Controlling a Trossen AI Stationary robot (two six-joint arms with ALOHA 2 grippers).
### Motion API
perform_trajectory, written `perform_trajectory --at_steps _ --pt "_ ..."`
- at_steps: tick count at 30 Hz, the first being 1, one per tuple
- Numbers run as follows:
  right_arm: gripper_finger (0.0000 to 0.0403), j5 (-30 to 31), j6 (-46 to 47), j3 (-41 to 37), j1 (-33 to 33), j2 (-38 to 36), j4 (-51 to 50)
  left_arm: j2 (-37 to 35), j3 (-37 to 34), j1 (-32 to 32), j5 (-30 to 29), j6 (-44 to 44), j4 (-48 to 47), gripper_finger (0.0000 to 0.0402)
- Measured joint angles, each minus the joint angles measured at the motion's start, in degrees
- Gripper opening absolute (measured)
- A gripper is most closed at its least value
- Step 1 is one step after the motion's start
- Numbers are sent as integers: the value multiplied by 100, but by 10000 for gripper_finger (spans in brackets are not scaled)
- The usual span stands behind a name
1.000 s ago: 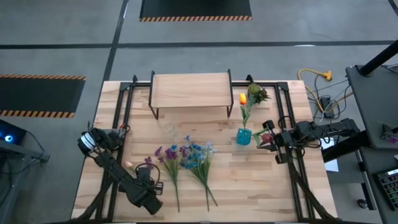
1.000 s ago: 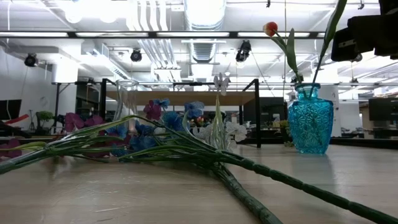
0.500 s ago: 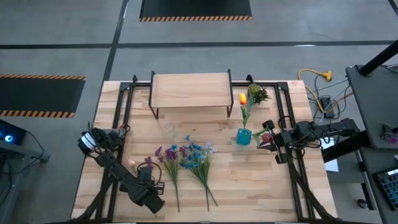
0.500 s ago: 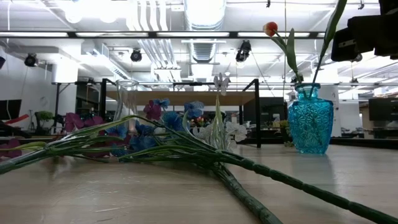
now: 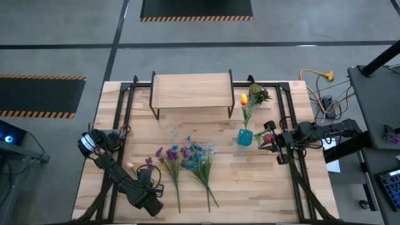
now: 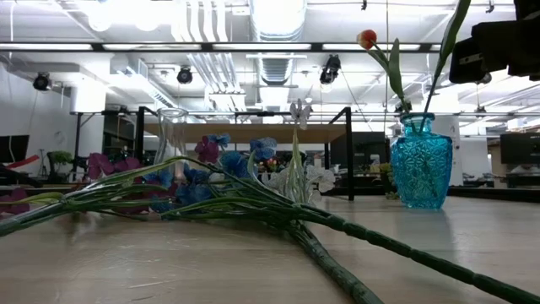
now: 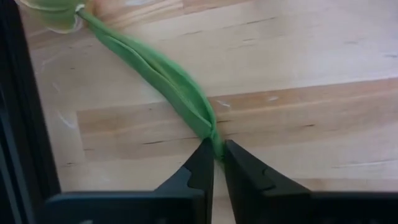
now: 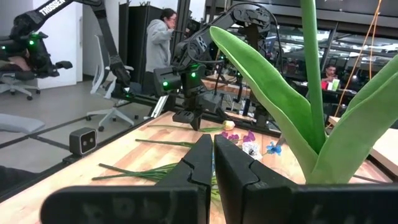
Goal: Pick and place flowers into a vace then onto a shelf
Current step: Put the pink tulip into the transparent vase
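Green plastic flower stem with a long folded leaf [image 7: 180,87] is about all my left wrist view gives me. Its pale bloom [image 7: 53,14] is cut off at the frame corner, so I can't call the colour. My left gripper [image 7: 214,163] is clenched right on that stem, down at the near left part of the light wooden table [image 5: 269,187]. That's just left of the loose bunch of purple, blue and white long-stemmed flowers [image 5: 187,159] lying flat. From above, the arm covers the pinch itself.

My right gripper [image 8: 213,163] sits just beside the small turquoise glass vase [image 5: 244,137], fingers pressed together. A dark red bloom [image 5: 267,139] shows right at it, but I can't tell whether its stem is actually pinched. An orange tulip [image 5: 244,99] stands in that vase.

Low light-wood shelf with thin black legs [image 5: 191,91] is at the far side, well apart from both grippers. A clear glass vase [image 5: 170,130] in front of it is hard to make out.
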Motion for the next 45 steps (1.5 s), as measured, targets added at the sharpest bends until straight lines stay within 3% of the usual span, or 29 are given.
perform_trajectory --at_steps 11,21,28,37,45 --pt "9 1 0 0 0 0 2 -251 -31 -13 336 -195 -80 113" --pt "9 0 -2 0 2 0 7 -166 -309 63 244 -171 344 124" --pt "9 0 -2 0 2 0 11 -180 -962 72 258 -39 1114 101" --pt "9 0 -2 0 1 0 13 -240 -1185 42 208 177 1367 8" --pt "9 0 -19 0 0 0 13 -412 -1073 -31 128 365 1148 1"
